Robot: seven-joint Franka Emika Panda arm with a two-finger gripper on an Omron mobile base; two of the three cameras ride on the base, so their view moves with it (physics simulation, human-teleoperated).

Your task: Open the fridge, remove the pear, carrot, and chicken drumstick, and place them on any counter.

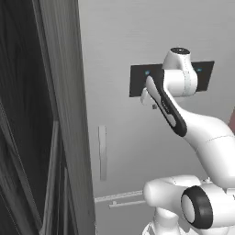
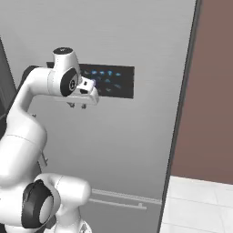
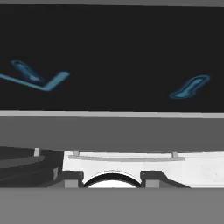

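The fridge [image 1: 137,151] stands shut in front of me, a light-grey flat front with a black panel [image 2: 113,82] and a slim vertical bar handle [image 1: 102,151]. My gripper [image 2: 77,106] hangs just in front of the panel's lower left edge, pointing down along the door. It is open, with nothing between its fingertips [image 3: 72,179]. In the hand view the gripper [image 3: 112,180] looks down the door, past the black panel [image 3: 113,57] with its blue marks. The pear, carrot and chicken drumstick are hidden behind the shut door.
A tall dark wood-grain cabinet [image 1: 32,137] stands close on the fridge's left. A horizontal bar handle [image 1: 126,202] crosses the fridge's lower section. To the right are a brown wall [image 2: 214,91] and a white flat surface [image 2: 200,205] below it.
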